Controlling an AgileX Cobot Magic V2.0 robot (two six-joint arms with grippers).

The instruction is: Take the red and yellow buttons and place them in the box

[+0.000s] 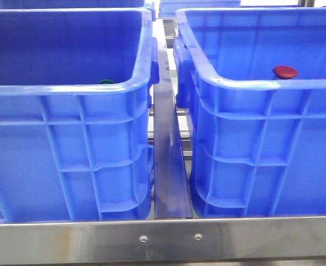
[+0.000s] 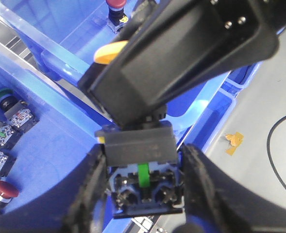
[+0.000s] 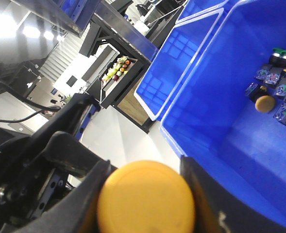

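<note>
In the front view the left crate (image 1: 68,111) shows a green cap (image 1: 106,82); the box (image 1: 262,138) holds a red button (image 1: 285,72). Left gripper (image 2: 143,194) clamps a switch block (image 2: 145,187); right gripper (image 3: 145,194) pinches the yellow button (image 3: 145,199)

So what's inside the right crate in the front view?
A red button shows just above the right crate's near rim; only its cap is visible. The near wall covers its body, the crate floor and anything else lying low inside.
</note>
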